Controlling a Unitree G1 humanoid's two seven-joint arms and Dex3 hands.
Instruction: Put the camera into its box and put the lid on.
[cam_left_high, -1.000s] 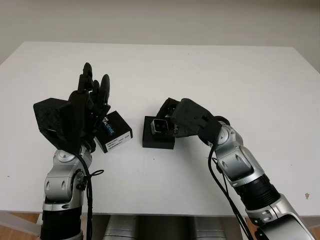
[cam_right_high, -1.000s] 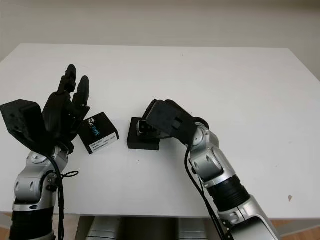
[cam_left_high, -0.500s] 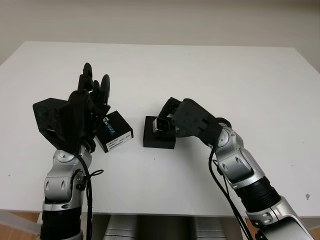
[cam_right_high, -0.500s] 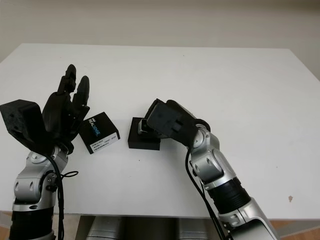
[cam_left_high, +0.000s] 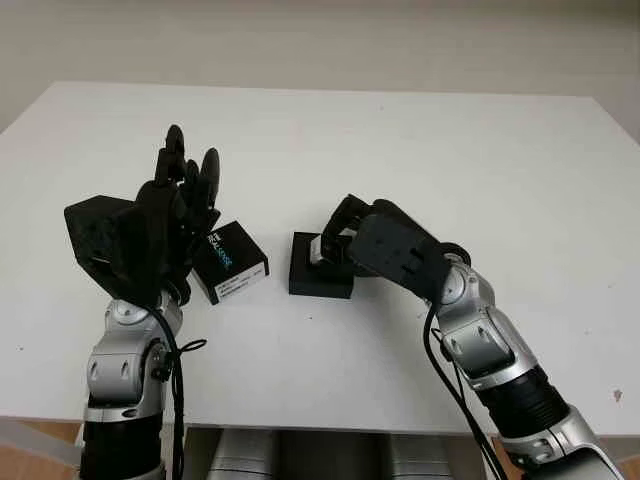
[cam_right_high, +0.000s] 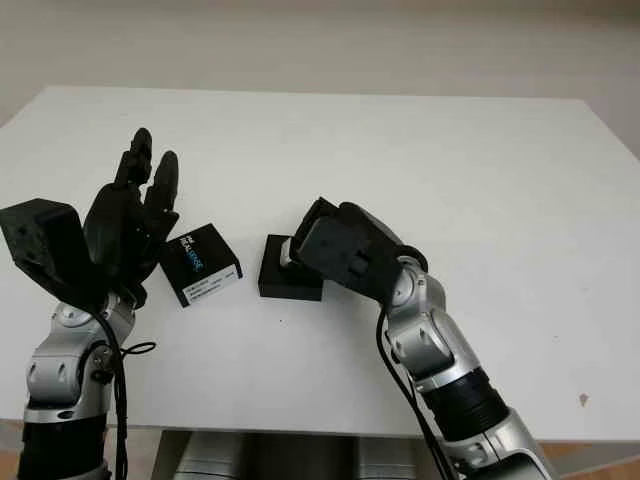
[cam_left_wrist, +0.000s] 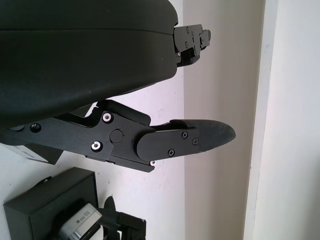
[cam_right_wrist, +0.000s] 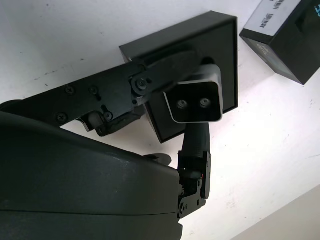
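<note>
Your right hand (cam_left_high: 352, 240) grips the small, rigid camera (cam_right_wrist: 195, 97) by its sides over the box (cam_left_high: 320, 279); your left hand (cam_left_high: 180, 200) is raised, open.

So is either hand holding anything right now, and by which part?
The right hand grips the silver camera by its sides, over the black box. The left hand, raised beside the lid, holds nothing.

Twin head views down over the table (cam_left_high: 480, 150); close wrist views
</note>
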